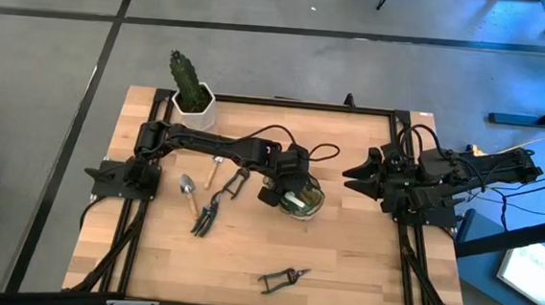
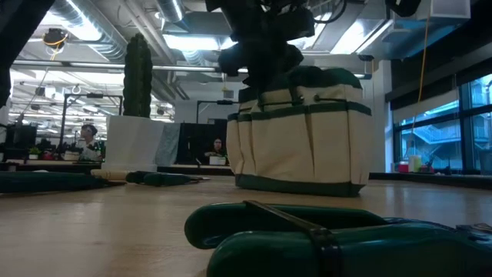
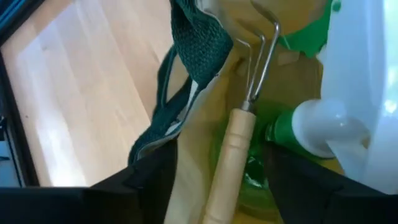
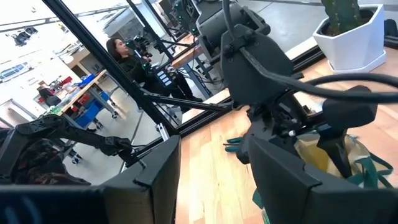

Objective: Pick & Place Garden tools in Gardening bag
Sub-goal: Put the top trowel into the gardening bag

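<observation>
The tan and green gardening bag (image 1: 306, 201) stands at mid-table and also shows in the low view (image 2: 304, 131). My left gripper (image 1: 292, 185) hangs over its mouth, open. Its fingers stand on either side of a wooden-handled tool with wire tines (image 3: 231, 155), which lies inside the bag beside the green and white spray bottle (image 3: 311, 127). A silver trowel (image 1: 188, 187), a dark pair of pruning shears and a green-handled tool (image 1: 205, 217) lie on the table left of the bag. Pruning shears (image 1: 283, 280) lie near the front edge. My right gripper (image 1: 355, 177) waits open at the right.
A green cactus in a white pot (image 1: 192, 97) stands at the far left corner of the table. The bag's dark green strap (image 3: 186, 43) hangs over its rim. People sit at desks in the room beyond. Bare wood (image 1: 361, 255) lies right of and in front of the bag.
</observation>
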You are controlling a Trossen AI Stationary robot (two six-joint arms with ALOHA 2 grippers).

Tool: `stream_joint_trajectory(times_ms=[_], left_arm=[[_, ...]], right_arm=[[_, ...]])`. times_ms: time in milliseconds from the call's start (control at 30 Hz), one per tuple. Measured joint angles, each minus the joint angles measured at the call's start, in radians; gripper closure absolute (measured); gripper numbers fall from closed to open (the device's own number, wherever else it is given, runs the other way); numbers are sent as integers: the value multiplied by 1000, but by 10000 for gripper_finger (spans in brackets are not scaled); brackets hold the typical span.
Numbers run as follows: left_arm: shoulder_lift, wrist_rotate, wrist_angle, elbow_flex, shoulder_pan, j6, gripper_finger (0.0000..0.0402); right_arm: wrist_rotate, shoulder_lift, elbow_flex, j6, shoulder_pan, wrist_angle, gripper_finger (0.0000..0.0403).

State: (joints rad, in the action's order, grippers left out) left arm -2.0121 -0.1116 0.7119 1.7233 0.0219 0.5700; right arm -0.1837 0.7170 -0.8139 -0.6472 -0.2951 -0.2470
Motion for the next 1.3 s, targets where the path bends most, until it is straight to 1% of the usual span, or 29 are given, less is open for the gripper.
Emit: stream_joint_trajectory(times_ms=[67,167,333,467,600,700,733,867,967,1033,1100,1167,1300], left_arm=[[0,-1,1,19,0,-13,153],[8,-1,1,52,3,-36,149],[44,-5,-2,110,31,-64,157],[92,-6,-4,129,56,-101,164],[160,-6,0,129,82,-176,169],[212,2,3,130,107,-268,176],[228,28,3,130,117,-306,178],[275,239,19,130,153,-503,185],[292,388,76,130,162,-633,188],[297,447,133,130,163,-718,191],[299,473,208,130,151,-788,194],[299,467,281,130,130,-839,199],[299,377,395,130,56,-926,213]], right_arm=[[0,0,0,0,0,0,210],[0,0,0,0,0,0,210],[0,0,0,0,0,-1,210],[0,0,0,0,0,-4,210],[0,0,0,0,0,-5,210],[0,0,0,0,0,-5,210],[0,0,0,1,0,-5,210],[-7,0,0,-13,0,-1,210],[-2,0,0,-28,0,9,210],[1,0,0,-44,0,11,210],[8,0,0,-53,0,11,210],[28,0,0,-61,0,11,210],[54,0,0,-101,0,11,210]])
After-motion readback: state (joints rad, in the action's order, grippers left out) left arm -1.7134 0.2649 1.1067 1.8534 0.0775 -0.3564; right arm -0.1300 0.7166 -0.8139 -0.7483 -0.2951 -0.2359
